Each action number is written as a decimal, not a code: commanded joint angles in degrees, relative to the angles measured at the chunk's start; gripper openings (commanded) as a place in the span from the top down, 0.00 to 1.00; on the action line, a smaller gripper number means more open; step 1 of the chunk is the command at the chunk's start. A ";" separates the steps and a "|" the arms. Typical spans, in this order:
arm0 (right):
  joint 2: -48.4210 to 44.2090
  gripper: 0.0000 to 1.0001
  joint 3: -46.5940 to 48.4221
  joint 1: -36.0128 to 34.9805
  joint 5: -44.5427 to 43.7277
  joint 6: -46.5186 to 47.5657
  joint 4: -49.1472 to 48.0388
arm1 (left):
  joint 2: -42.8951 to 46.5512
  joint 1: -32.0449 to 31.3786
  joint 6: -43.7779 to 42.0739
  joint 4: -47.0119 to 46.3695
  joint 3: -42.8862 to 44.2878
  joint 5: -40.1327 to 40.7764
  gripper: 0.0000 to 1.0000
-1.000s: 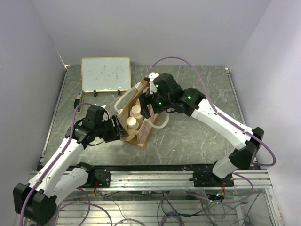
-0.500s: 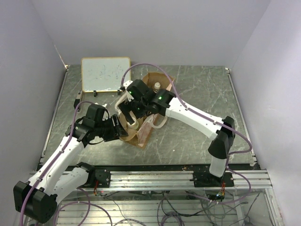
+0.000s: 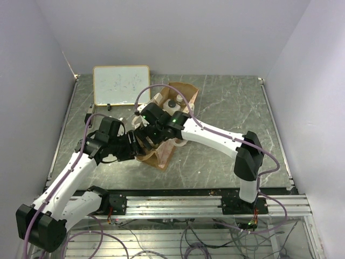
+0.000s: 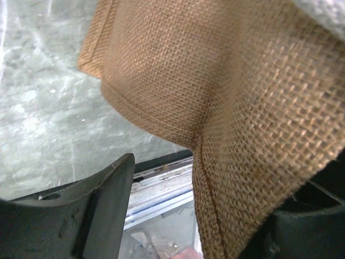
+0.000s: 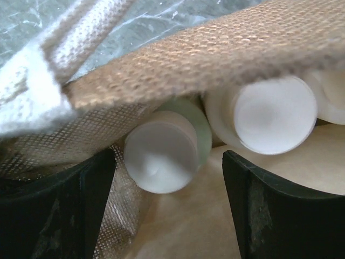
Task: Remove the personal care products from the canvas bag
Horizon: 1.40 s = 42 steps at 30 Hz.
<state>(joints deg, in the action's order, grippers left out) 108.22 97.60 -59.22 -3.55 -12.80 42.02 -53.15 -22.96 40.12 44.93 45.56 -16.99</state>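
The canvas bag (image 3: 186, 93) stands tilted mid-table, mouth upward. At its far end I see a white bottle with a dark cap (image 3: 171, 104) and a slim bottle with a white top (image 3: 179, 99). My right gripper (image 3: 144, 138) is down inside the bag. Seen from the right wrist, it (image 5: 167, 210) is open, its fingers on either side of a cream round-capped bottle (image 5: 161, 156), apart from it. A second cream bottle (image 5: 275, 113) lies beside that one. My left gripper (image 4: 199, 226) is at the bag's near-left side; weave (image 4: 242, 135) lies against one finger, with a gap to the other.
A framed whiteboard (image 3: 121, 84) stands at the back left. One of the bag's cream strap handles (image 3: 180, 141) is on its left side, the other on its right under my right arm. The metal rail (image 3: 178, 204) runs along the near edge.
My right arm has swung left and dipped into the bag, its jaws narrowing slightly. The far bottles have come into view. The left arm and the bag have stayed put.
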 commanded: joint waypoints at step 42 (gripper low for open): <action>-10.84 1.00 -3.31 -2.13 -7.15 -2.81 -12.33 | 1.55 -0.06 2.66 8.39 1.90 -6.34 0.17</action>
<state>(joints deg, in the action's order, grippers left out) 101.34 90.83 -61.45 -10.15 -12.86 33.23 -52.73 -22.55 42.17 48.01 47.09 -19.62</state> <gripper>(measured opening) 0.488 0.824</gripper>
